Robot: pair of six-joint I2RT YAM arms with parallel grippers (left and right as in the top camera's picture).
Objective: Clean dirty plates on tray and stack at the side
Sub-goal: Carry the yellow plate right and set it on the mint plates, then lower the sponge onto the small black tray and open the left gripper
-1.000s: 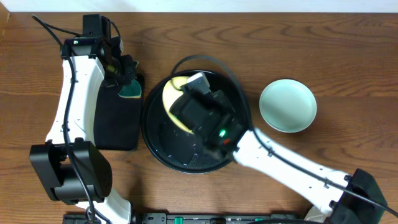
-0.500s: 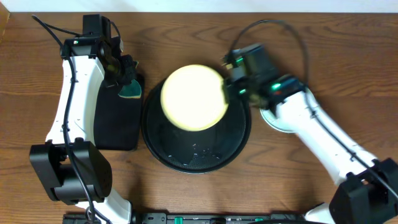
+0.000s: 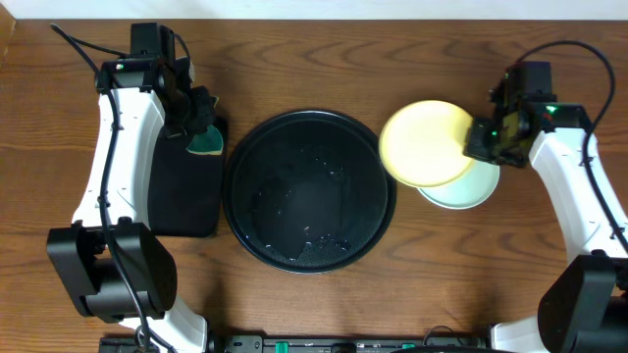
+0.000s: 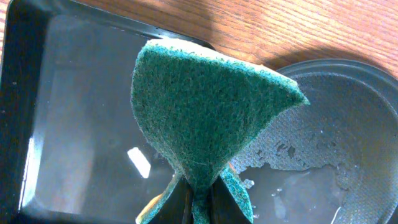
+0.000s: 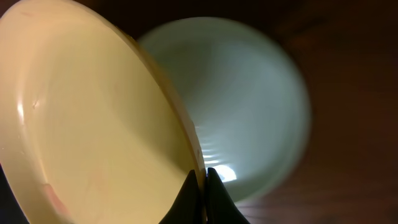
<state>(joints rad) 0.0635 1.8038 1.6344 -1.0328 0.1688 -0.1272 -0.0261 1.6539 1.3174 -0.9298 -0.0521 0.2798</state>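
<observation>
Plate in transit: pale yellow round plastic plate (image 3: 422, 145), at 3 o'clock of the large round black tray (image 3: 294, 186), past its rim and overlapping the 10 o'clock part of the pale mint-blue round plastic plate (image 3: 466, 193) on the brown wooden table (image 3: 324, 59).
Change: 1 second ago this plate lay in the tray under the right arm. 0.5 seconds ago it was raised above the tray. Now it hangs over the stacking spot.
Meaning for task: by my judgement, scrubbing of this plate is over and only lowering and release remain. The tray now carries a wet film and no plate.
Count: 2 plates visible; a 3rd is not in view.
Orientation: round, so no long axis. Hollow face up and somewhat tilted, gripped edge toward 3 o'clock. Contact with the mint plate: cannot tell.
Right gripper (image 3: 481, 142): fingers pressed together on the yellow plate's rim.
Left gripper (image 3: 196, 123): pinching a green scouring sponge (image 4: 205, 106), folded, at 10 o'clock of the round tray, over the 1 o'clock corner of the rectangular black tray (image 3: 182, 196).
Residue: faint pinkish mark near the yellow plate's rim in the right wrist view; too faint to identify.
</observation>
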